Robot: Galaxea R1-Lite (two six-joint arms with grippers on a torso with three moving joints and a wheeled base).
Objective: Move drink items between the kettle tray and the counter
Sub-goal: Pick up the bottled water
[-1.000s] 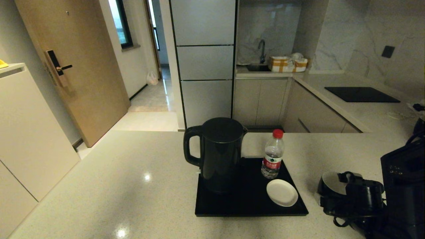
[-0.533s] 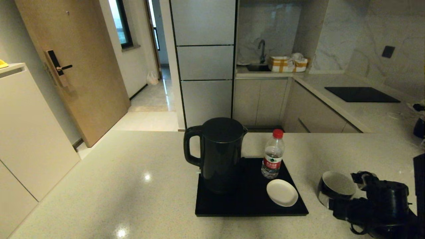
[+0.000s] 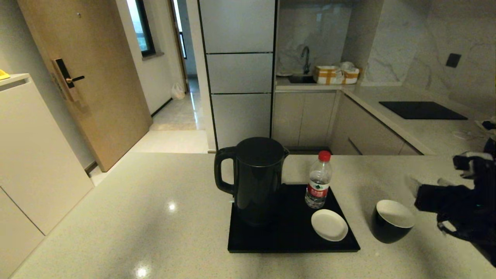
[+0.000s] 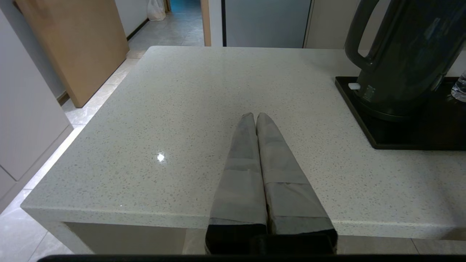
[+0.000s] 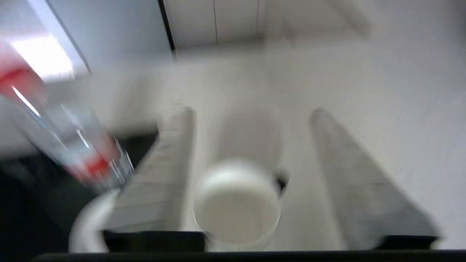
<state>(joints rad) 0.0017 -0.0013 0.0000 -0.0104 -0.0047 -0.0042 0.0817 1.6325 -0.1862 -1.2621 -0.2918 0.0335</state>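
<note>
The black cup (image 3: 391,221) with a white inside stands upright on the beige counter (image 3: 155,217), just right of the black kettle tray (image 3: 290,236). My right gripper (image 3: 428,182) hangs open above and to the right of the cup, not touching it. In the right wrist view the cup (image 5: 236,209) lies below, between the spread fingers of the gripper (image 5: 251,112). The tall black kettle (image 3: 255,180) and the red-capped bottle (image 3: 318,180) stand on the tray. My left gripper (image 4: 256,116) is shut and empty over the counter's left part, away from the kettle (image 4: 407,54).
A small white saucer (image 3: 329,224) lies on the tray's right front corner, close to the cup. A black cooktop panel (image 3: 422,110) sits on the far right worktop. The counter's near edge (image 4: 109,213) runs under the left gripper.
The right gripper has let go of the cup and pulled up and away to the right. The cup now stands alone on the counter. The left arm has not moved.
</note>
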